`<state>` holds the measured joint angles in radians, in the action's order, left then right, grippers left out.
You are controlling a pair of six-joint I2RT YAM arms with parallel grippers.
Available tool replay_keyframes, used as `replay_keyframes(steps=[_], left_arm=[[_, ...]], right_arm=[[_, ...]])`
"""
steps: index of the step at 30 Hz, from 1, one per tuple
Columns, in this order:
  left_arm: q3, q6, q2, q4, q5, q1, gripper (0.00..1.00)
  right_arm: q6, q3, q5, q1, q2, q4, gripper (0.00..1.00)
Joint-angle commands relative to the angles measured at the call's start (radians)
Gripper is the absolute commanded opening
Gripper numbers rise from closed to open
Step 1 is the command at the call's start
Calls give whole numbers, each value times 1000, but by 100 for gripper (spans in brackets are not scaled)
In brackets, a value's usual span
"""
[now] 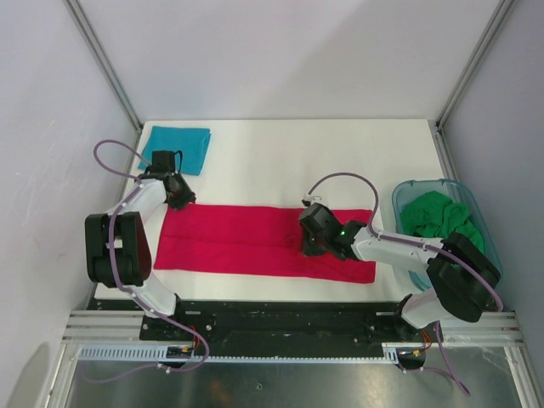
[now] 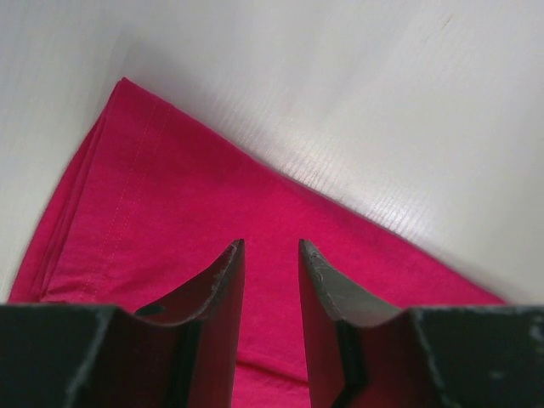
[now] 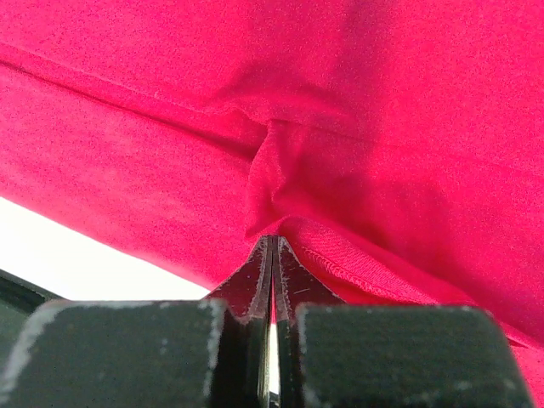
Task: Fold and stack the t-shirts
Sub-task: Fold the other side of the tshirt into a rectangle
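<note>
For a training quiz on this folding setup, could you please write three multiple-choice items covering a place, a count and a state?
1. Where is the green t-shirt?
A. in the plastic tub
B. folded at the far left corner
C. on the floor

2. How many t-shirts lie on the table?
A. one
B. two
C. three

3. The right gripper is:
A. wide open
B. shut on the red t-shirt
C. shut on nothing

Answers:
1 A: the green cloth is bunched inside the tub at the right.
2 B: only the red strip and the folded teal t-shirt lie there.
3 B: the right wrist view shows red cloth pinched between closed fingers.
</note>
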<state>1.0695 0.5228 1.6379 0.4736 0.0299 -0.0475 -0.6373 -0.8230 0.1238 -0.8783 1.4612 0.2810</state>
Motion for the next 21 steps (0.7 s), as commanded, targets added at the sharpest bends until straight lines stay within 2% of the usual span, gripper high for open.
replay_keyframes(steps=[1,21], left_arm=[[-9,-10,-54,-12,-15,9,36],[-28,-10,-76,-13,-22,19,36]], right_arm=[[-35,1,25,-29,7,-8,0],[-83,-2,6,-78,6,-29,1]])
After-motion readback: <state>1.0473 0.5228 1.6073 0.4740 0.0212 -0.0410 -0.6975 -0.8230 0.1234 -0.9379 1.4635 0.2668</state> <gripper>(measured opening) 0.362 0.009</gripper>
